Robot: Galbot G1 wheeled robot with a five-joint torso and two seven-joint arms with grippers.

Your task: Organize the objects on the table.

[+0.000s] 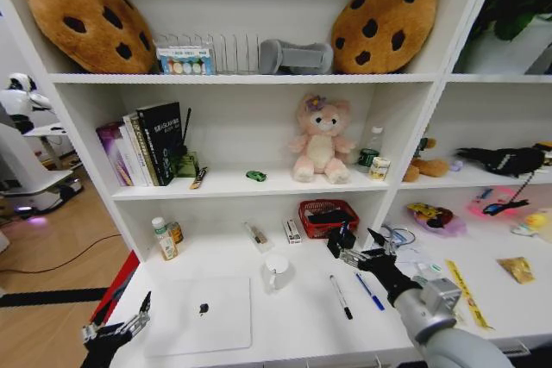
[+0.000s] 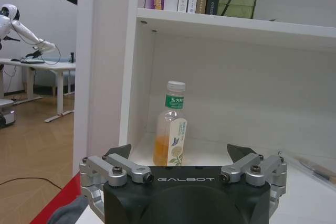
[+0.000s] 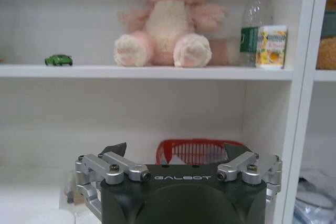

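On the white table (image 1: 302, 321) a slim silver laptop (image 1: 198, 314) lies shut at the front left. A black pen (image 1: 341, 296) and a blue pen (image 1: 370, 291) lie side by side to its right. The tiny green toy car (image 1: 256, 176) (image 3: 58, 60) sits on the shelf above. My right gripper (image 1: 358, 244) (image 3: 175, 150) hovers open and empty just behind the pens, facing the red basket (image 1: 328, 217) (image 3: 197, 152). Off the desk's front left corner, my left gripper (image 1: 116, 327) (image 2: 181, 153) hangs open with nothing in it.
A white mug (image 1: 277, 271) stands mid-desk. A juice bottle (image 1: 164, 239) (image 2: 170, 127) stands at the back left by the shelf wall. Small boxes (image 1: 292, 230) lie near the basket. The pink plush bear (image 1: 320, 139), books (image 1: 147, 142) and cookie cushions (image 1: 384, 21) fill the shelves.
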